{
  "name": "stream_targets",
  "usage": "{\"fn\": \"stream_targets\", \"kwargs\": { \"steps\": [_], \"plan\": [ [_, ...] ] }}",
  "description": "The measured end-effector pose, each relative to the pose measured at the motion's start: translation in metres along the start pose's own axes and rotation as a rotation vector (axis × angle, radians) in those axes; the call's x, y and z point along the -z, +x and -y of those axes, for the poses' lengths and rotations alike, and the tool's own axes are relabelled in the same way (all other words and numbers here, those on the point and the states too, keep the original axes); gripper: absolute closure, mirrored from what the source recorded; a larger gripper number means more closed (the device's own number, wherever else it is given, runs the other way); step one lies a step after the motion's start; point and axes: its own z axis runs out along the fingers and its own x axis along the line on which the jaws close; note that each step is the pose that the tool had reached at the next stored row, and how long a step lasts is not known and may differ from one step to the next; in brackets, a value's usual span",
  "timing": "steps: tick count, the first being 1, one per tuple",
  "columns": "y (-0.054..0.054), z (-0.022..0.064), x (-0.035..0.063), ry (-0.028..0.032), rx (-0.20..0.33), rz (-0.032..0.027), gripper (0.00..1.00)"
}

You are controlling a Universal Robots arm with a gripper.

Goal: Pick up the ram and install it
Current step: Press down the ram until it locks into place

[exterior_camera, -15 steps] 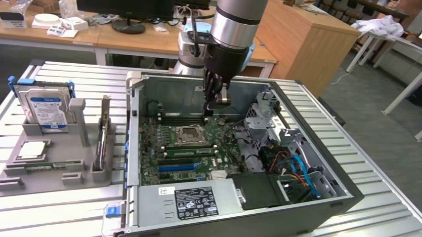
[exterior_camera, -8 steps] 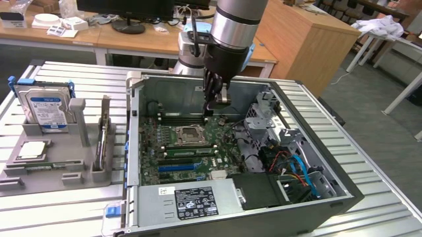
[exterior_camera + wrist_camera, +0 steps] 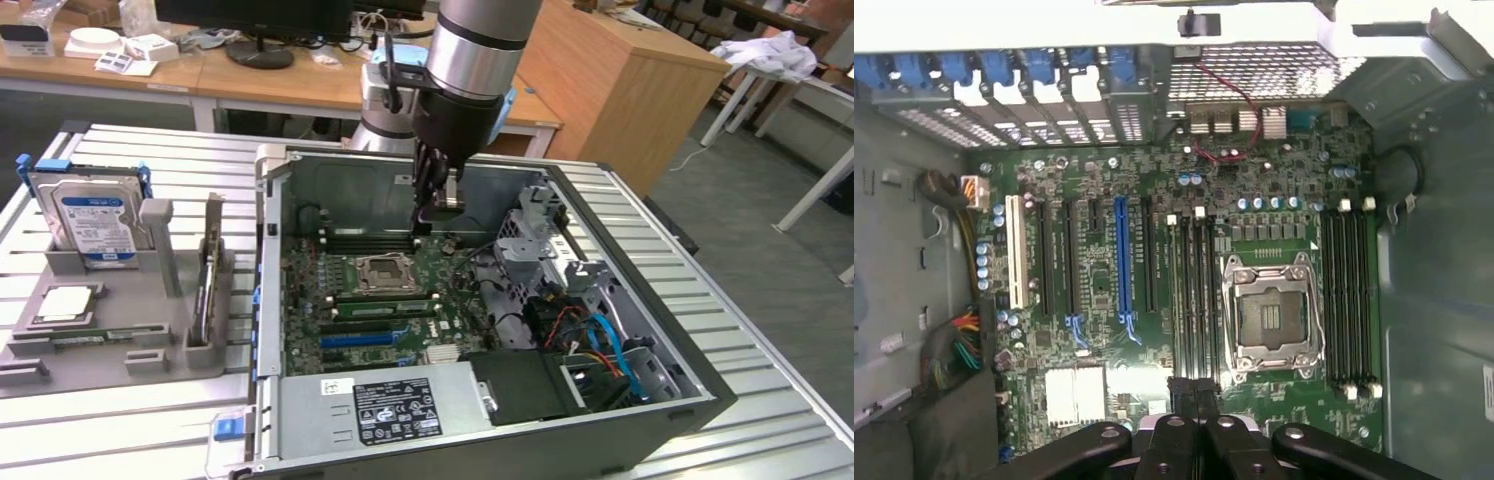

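My gripper (image 3: 430,222) hangs inside the open computer case (image 3: 274,300), high above the motherboard (image 3: 400,300) and to one side of the empty processor socket (image 3: 383,268). Its fingers are shut and I see nothing between them. In the wrist view the shut gripper (image 3: 1194,388) sits over the near ends of the black memory slots (image 3: 1194,300) beside the processor socket (image 3: 1269,315). The ram (image 3: 208,285), a thin narrow stick, stands on edge in the grey holder (image 3: 120,350) at the exterior view's left, well away from the gripper.
In that holder a silver blue-labelled hard drive (image 3: 91,222) stands upright and a square silver processor chip (image 3: 64,303) lies flat. The case walls, a drive cage (image 3: 547,240), coloured cables (image 3: 601,345) and the power supply (image 3: 387,405) crowd the motherboard. Desks stand behind.
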Motion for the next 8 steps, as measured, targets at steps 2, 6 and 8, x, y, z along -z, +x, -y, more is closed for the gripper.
{"fn": "stream_targets", "kwargs": {
  "steps": [2,6,8],
  "plan": [
    [0.0000,0.0000,-0.0001,0.0013,-0.035,0.0004,0.89],
    [0.0000,0.0000,-0.0001,0.0039,-0.105,0.0013,0.89],
    [0.0000,0.0000,-0.0002,0.0052,-0.140,0.0017,0.89]
  ]
}}
